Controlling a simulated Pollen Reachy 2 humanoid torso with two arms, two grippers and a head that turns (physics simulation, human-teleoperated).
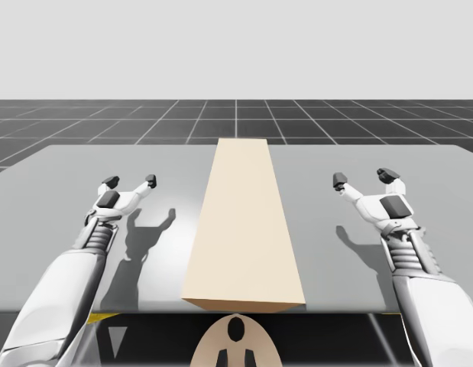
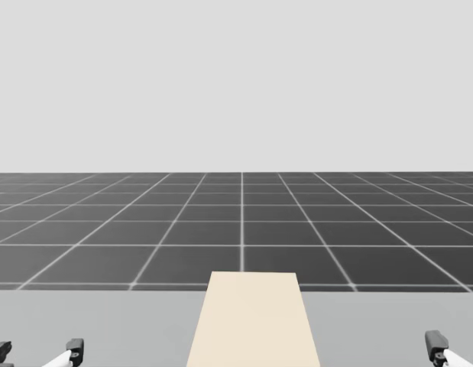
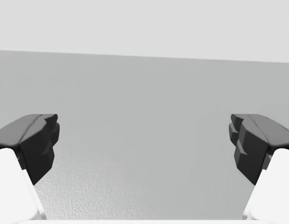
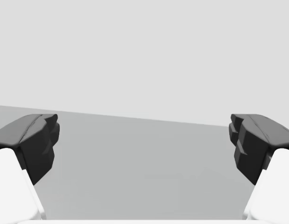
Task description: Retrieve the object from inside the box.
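Box [image 1: 244, 229]: long, beige, closed-looking, lying midway on worktop [image 1: 60, 176] between left gripper [image 1: 130, 182] and right gripper [image 1: 364, 177], well apart from both. Probably stiff, light; long side edges likeliest hold. Fingers of both wide, holding nothing. Object inside hidden; lid or opening impossible to make out.

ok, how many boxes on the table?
1. The long beige box lies down the middle of the table, between my left end effector and my right end effector, touching neither. Anything inside it is hidden.
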